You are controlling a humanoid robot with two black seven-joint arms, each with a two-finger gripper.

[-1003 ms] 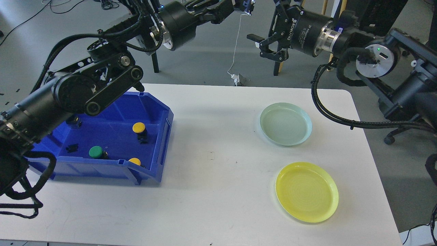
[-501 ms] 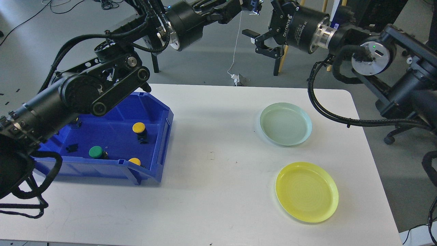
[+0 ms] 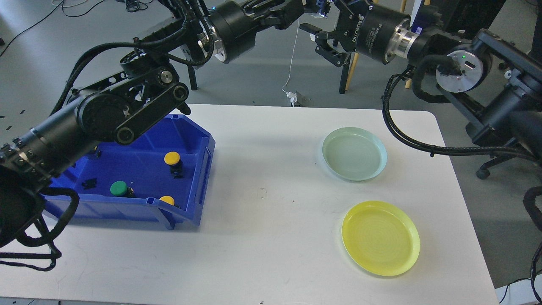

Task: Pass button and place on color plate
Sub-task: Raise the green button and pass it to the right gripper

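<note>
Item 1, nearest: round yellow plastic plate [image 3: 380, 238], empty, lying flat on the white bench [image 3: 271, 237] at its right front.

Item 2: round pale green plastic plate [image 3: 354, 153], empty, just behind the yellow one and apart from it.

Item 3: open blue plastic bin [image 3: 192, 169] at bench left. Contents: one green-capped push button [image 3: 119, 188], two yellow-capped push buttons [image 3: 172, 159] and [image 3: 167, 200], each a domed cap on a dark body; small black parts, too small to identify.

Item 4, farthest, raised above the bench's back edge: left end effector [image 3: 315, 6] closed on a small blue-and-white piece at its tip, judged to be the button [image 3: 320, 6] in transit; cap colour not readable, largely hidden. Right end effector [image 3: 318, 39], fingers spread apart and empty, faces it from close by, not touching.

Step in hand, as judged: the hand-over between arms.

Handling notes: bring the spread right fingers around the button's exposed part, clear of the left fingertips. Close the right fully before the left lets go. The piece is small and a fall here would land off the bench. Confirm cap colour before choosing a plate.
</note>
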